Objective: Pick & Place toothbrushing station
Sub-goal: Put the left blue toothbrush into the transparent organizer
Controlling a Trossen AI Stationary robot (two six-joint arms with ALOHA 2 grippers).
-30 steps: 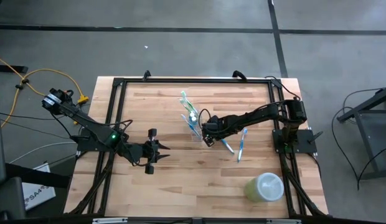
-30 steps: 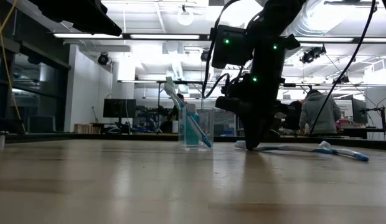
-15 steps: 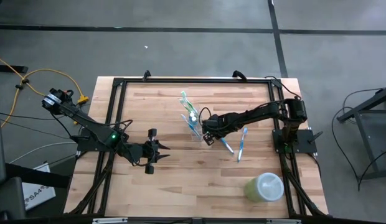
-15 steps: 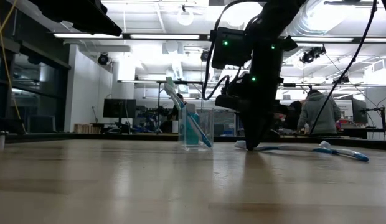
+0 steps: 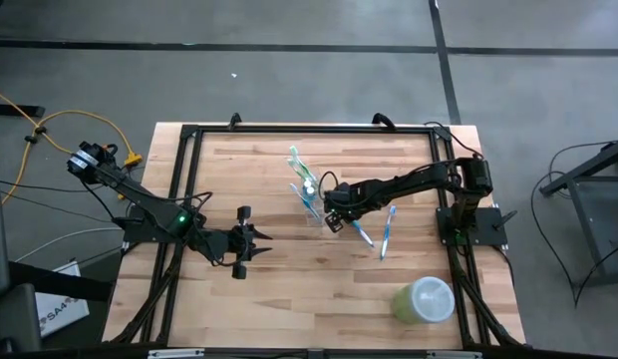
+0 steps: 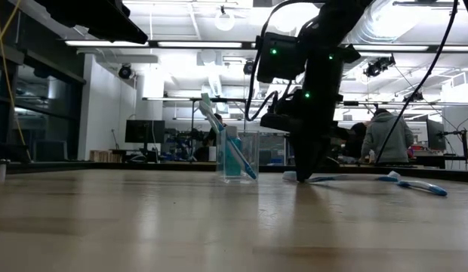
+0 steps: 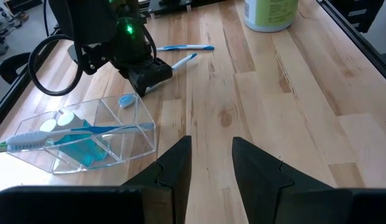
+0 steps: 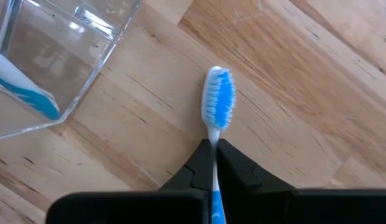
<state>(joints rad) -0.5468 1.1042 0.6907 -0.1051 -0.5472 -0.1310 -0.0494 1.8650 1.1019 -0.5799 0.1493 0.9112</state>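
1. Right wrist view: right pincer (image 8: 213, 151) clamped on the neck of a blue toothbrush (image 8: 219, 102) lying on the counter (image 5: 289, 289), just beside the clear cup (image 5: 310, 204).
2. Cup near the counter's middle, toward the far edge, already holds a green toothbrush (image 5: 298, 166) and tubes.
3. Another blue toothbrush (image 5: 388, 227) remains loose.
4. Left pincer (image 7: 210, 163), fingers apart, waits left of the counter's middle; bare counter lies between it and the cup.

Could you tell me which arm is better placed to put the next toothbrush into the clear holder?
The right. Its gripper is shut on a blue-bristled white toothbrush beside the clear plastic holder; the left gripper waits open, farther away.
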